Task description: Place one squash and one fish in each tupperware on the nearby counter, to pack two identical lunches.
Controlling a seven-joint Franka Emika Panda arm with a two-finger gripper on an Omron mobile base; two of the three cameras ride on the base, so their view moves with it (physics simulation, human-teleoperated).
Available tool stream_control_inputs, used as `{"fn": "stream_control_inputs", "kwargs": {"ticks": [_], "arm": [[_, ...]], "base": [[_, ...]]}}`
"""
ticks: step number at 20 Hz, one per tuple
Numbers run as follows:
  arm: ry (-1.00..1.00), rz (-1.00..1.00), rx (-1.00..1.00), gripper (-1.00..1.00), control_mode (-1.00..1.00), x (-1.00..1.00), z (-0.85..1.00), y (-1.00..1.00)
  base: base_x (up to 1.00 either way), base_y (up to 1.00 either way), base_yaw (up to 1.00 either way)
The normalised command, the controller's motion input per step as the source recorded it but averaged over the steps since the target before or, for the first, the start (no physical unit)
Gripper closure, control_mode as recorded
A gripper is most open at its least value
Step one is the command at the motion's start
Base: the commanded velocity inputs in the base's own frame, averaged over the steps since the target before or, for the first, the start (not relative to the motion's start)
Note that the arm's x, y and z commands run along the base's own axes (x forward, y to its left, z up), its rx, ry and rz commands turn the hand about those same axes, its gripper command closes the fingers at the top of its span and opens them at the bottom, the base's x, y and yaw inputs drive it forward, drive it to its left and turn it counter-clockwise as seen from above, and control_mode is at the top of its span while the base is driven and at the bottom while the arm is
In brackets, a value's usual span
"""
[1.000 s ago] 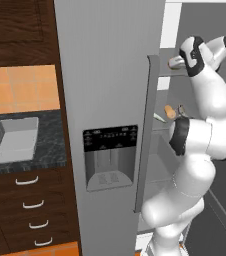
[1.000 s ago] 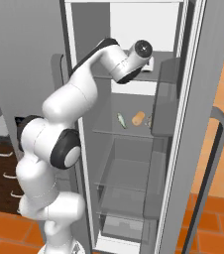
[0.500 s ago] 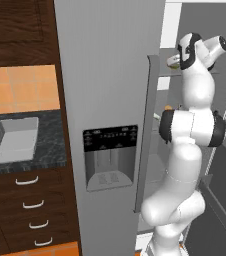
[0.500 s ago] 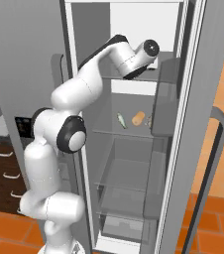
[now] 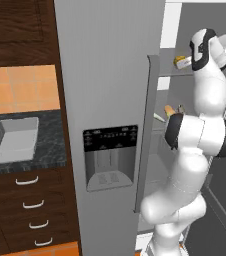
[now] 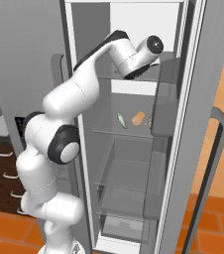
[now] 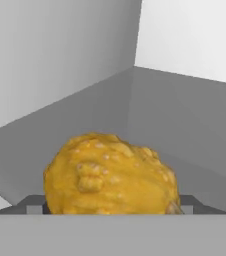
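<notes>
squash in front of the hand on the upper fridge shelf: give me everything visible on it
The squash is a lumpy yellow-orange oblong with a warty, bumpy skin, sitting on a grey fridge shelf near the back corner. In the hand view it sits close, between the two dark fingertips of the hand; contact cannot be told. From the left base view it shows as a small yellow lump on the upper shelf beside the wrist.
</notes>
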Motion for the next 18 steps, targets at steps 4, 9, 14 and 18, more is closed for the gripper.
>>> {"fn": "stream_control_inputs", "kwargs": {"ticks": [4,9,14,18], "arm": [[-0.34,-0.04,-0.23,1.00,-1.00,-1.00,-0.41,0.51],[0.02,-0.06,-0.02,1.00,-1.00,-1.00,0.00,0.02],[0.01,-0.02,-0.02,1.00,-1.00,-1.00,-0.28,0.02],[0.05,-0.12,0.00,1.00,-1.00,-0.99,-0.54,0.34]], "base": [[0.00,0.00,0.00],[0.00,0.00,0.00],[0.00,0.00,0.00],[0.00,0.00,0.00]]}}
